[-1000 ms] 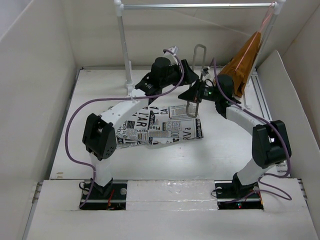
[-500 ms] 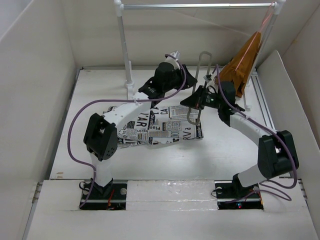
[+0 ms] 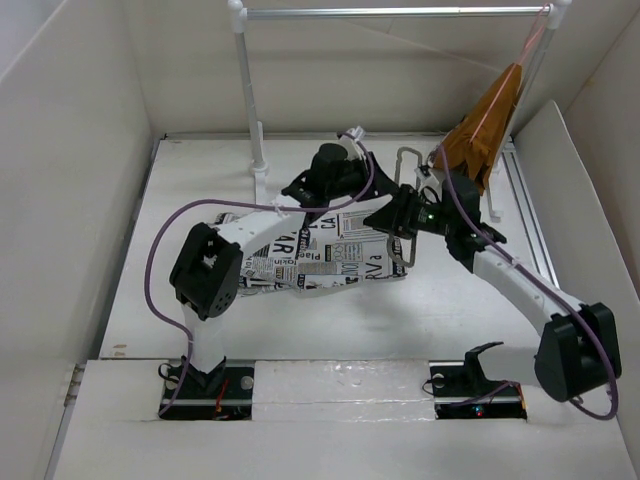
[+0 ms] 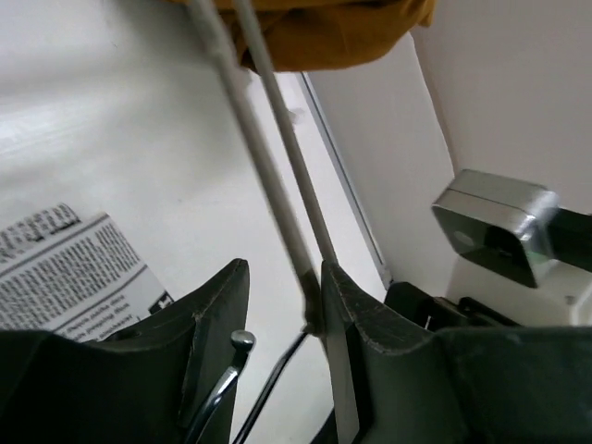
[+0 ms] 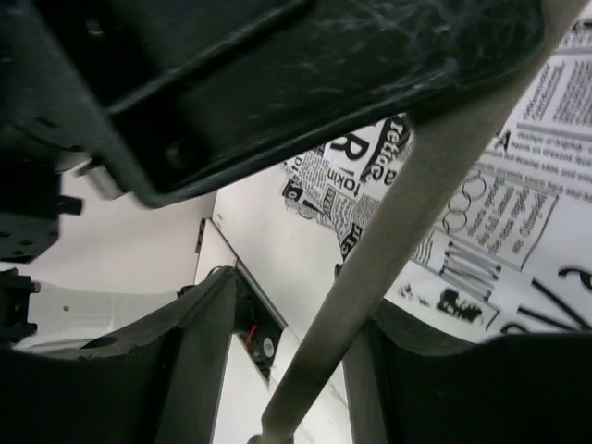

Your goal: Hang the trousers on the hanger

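While the right gripper, loosening on the hanger, is tipping it down from upright over the trousers lying flat on the tabletop, the left gripper, fingers apart, is seemingly straddling its wire, readying the threading.

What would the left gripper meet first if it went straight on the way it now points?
The left gripper has the hanger wire between its fingers; straight beyond looks like the orange garment, though depth is unclear.
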Tool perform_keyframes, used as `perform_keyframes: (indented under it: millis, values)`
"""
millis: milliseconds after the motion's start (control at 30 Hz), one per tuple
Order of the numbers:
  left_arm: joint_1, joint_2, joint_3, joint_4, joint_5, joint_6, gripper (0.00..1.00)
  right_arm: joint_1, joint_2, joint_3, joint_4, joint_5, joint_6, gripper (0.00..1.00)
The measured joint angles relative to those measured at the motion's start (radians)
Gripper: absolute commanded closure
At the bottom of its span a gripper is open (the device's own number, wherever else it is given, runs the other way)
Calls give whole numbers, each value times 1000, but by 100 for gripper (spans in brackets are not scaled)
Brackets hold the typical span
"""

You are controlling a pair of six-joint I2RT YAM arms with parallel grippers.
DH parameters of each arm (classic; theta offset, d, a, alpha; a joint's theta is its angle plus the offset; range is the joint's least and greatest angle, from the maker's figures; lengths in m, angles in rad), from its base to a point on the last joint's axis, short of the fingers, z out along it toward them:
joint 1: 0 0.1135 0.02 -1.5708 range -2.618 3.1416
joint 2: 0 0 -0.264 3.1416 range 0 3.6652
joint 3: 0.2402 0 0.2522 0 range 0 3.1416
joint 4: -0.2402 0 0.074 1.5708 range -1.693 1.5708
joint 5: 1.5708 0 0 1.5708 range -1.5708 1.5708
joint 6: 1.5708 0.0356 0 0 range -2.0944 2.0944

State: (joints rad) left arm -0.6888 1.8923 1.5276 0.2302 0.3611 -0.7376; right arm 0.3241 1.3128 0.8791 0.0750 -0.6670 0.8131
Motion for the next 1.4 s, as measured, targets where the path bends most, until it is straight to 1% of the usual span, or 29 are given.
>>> perform_keyframes:
  millis: [33,133,200,267,367,433,467,500,533,600,633,667,700,733,767,800,867,900,933,1033,1100,1267,1333,1367,1400]
  values:
    - [-1,-1,-26,27,13,-15,100,2,-43,-13,-19,3,-4,34]
    - [-13,-1,-120,96,23,-65,100,-3,-93,-39,-103,6,-55,25]
    - [-26,-5,-201,137,23,-103,100,-17,-115,-40,-198,5,-124,23]
    - [-43,-5,-247,148,15,-132,100,-39,-129,-39,-309,-10,-200,23]
    - [-52,-6,-259,142,-20,-143,100,-105,-151,-39,-449,-29,-338,21]
    - [-54,-13,-259,122,-49,-145,100,-152,-169,-45,-472,-44,-401,22]
    - [-61,-19,-259,116,-64,-151,100,-171,-171,-51,-475,-59,-426,24]
    - [-71,-28,-259,113,-82,-153,100,-180,-172,-59,-479,-73,-451,29]
    - [-82,-41,-264,109,-104,-154,100,-183,-172,-69,-487,-84,-473,46]
    - [-99,-69,-286,98,-141,-162,100,-188,-172,-89,-499,-98,-510,68]
    - [-101,-78,-294,95,-150,-171,100,-193,-172,-97,-500,-109,-528,77]
    - [-109,-81,-296,93,-158,-178,100,-193,-172,-103,-499,-123,-539,80]
    - [-115,-82,-299,91,-167,-189,86,-193,-174,-107,-500,-132,-551,84]
    - [-120,-82,-303,91,-172,-196,75,-199,-175,-110,-501,-138,-562,87]
    - [-124,-82,-308,89,-169,-211,66,-205,-175,-111,-502,-142,-572,88]
    - [-130,-82,-313,86,-163,-229,54,-208,-174,-111,-500,-137,-581,89]
    - [-146,-82,-325,89,-145,-262,46,-218,-174,-114,-494,-133,-596,96]
    - [-154,-84,-332,88,-135,-281,39,-220,-174,-121,-484,-132,-602,98]
    - [-161,-85,-341,89,-128,-295,35,-220,-174,-132,-474,-130,-607,100]
    - [-177,-109,-383,87,-114,-342,27,-221,-163,-168,-456,-125,-616,100]
    - [-178,-138,-404,75,-113,-371,24,-221,-144,-186,-441,-123,-624,100]
    - [-182,-187,-410,93,-107,-460,23,-202,-129,-215,-372,-124,-624,100]
    - [-190,-188,-420,140,-107,-507,26,-187,-129,-224,-337,-130,-621,100]
    - [-195,-185,-428,161,-109,-533,30,-182,-129,-229,-326,-135,-618,100]
    - [-198,-180,-436,180,-107,-561,32,-179,-132,-235,-316,-137,-616,100]
